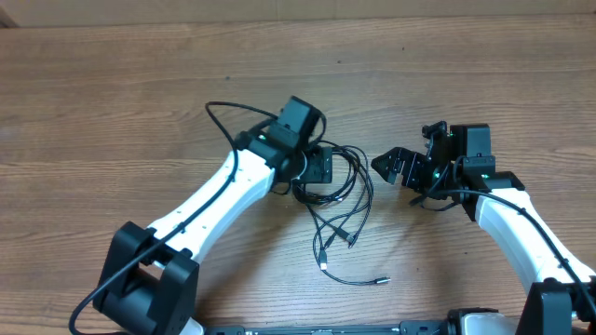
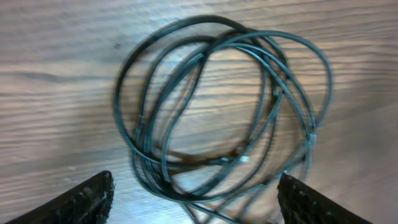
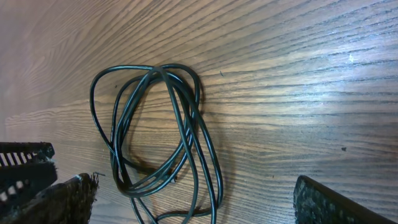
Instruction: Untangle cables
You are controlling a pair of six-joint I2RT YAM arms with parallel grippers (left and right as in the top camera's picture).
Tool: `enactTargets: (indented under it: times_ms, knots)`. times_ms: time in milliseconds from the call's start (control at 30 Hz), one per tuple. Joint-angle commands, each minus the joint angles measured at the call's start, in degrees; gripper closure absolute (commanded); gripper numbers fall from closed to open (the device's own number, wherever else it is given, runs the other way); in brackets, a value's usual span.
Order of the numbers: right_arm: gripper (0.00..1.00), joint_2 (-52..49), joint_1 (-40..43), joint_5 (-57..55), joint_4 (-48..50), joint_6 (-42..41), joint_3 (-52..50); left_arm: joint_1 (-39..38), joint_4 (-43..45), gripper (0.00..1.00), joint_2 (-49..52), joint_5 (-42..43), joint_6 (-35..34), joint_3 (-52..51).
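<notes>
**Cables coiled loose on the wooden table, between two empty grippers.**
The cables lie flat near the table centre as several overlapping black loops. Straighter strands trail toward the near edge and end in small plug ends. The left gripper sits over the left edge of the coil. In its wrist view the cables lie on the wood below and between the fingertips, whose jaws stand wide apart and grip nothing. The right gripper is just beside the coil's right edge, apart from it. In its wrist view the cables lie ahead of the fingers, whose jaws are fully spread and hold nothing. The thicker black arm wire arcs over the table behind the left arm, clear of the coil.
</notes>
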State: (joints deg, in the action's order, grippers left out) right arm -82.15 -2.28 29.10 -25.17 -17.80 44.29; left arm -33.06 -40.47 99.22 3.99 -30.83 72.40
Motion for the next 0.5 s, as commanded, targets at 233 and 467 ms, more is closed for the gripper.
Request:
enactTargets:
  times_ms: [233,467]
  knots:
    - [0.00,-0.3,0.1,-0.4,0.2,0.2,0.8,-0.6,-0.2,0.16,5.9,-10.4,2.8,0.4]
    - [0.00,-0.3,0.1,-0.4,0.2,-0.3,0.8,-0.7,0.8,0.17,11.8,-10.4,2.5,0.4]
